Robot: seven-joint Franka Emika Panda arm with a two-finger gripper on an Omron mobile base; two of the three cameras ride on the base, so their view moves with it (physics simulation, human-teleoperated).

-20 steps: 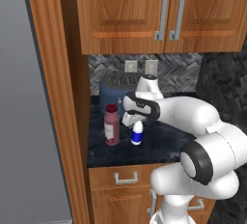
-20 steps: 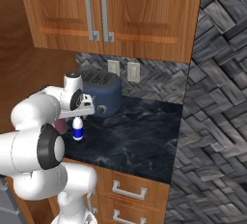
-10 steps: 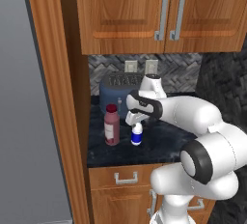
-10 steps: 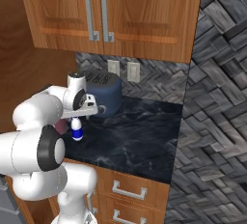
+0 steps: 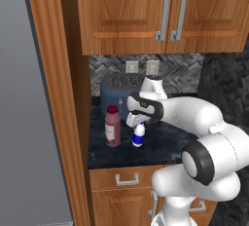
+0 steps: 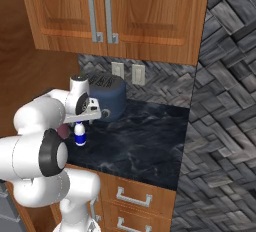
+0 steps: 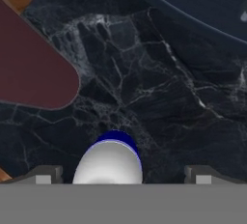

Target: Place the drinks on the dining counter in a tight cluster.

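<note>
Two drinks stand on a small dark marble counter (image 5: 160, 144). The tall maroon bottle (image 5: 113, 126) with a red cap is on the left, also seen as a maroon bottle (image 7: 34, 71) in the hand view. The small white-and-blue bottle (image 5: 139, 136) stands to its right. My gripper (image 5: 136, 122) hangs open just above this small bottle (image 6: 80, 135), pointing down. In the hand view the small bottle's top (image 7: 110, 160) sits between the two spread fingertips (image 7: 44, 175), nearer the left one, touching neither. The dining counter is out of view.
A blue toaster (image 5: 119, 91) stands at the back of the counter against the tiled wall, close behind the bottles. A wooden cabinet side (image 5: 53, 98) walls in the left. Upper cabinets (image 5: 160, 10) hang overhead. Bare counter (image 6: 145, 146) lies to the right.
The hand has shifted a little to the right. The jaws have stayed wide and the small white-and-blue bottle has rocked slightly.
</note>
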